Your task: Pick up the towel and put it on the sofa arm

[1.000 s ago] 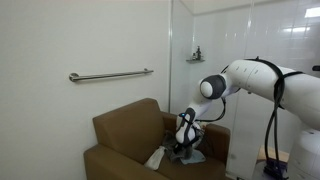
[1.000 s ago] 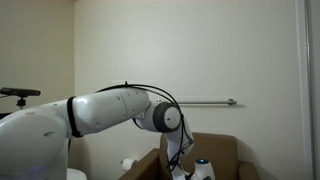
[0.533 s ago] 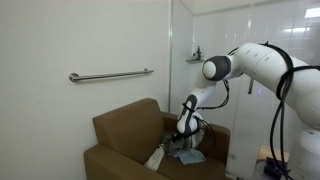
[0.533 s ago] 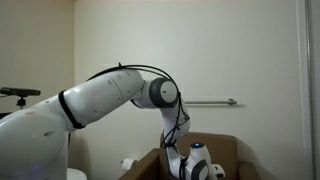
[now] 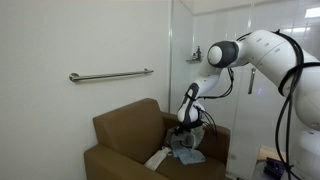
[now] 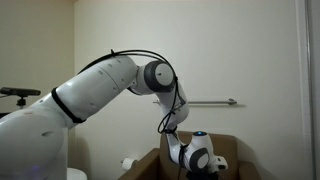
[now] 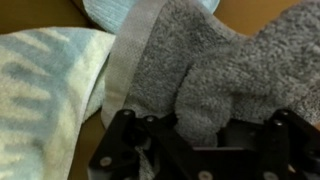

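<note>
Metal grab bar on far wall. Whitish cloth on brown armchair seat, light blue cloth just right. Small shelf far right. Paper roll low left.

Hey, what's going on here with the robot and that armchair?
A single robot arm is reaching over the brown armchair. Its gripper looks shut on a bunched fold of the dark grey towel. In the wrist view the towel sits beside a light blue cloth and a whitish cloth on the chair. The towel is not yet on the sofa arm.
</note>
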Robot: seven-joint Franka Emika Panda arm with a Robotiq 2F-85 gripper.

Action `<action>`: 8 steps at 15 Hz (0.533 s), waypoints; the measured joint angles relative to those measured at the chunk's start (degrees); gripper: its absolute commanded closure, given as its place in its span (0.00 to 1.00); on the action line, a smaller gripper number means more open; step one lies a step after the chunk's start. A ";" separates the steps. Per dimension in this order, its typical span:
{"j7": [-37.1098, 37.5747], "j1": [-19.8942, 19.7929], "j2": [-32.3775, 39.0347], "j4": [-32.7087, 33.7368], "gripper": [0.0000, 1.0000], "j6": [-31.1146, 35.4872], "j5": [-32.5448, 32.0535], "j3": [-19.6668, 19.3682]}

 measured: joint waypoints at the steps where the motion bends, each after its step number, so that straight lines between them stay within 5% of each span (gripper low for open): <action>1: -0.56 -1.59 2.14 3.68 0.98 -5.25 0.02 1.14; 4: -4.68 -3.93 10.45 14.79 0.98 -18.48 -0.24 2.88; 8: -5.34 4.07 19.35 23.05 0.99 -22.47 -2.53 -0.25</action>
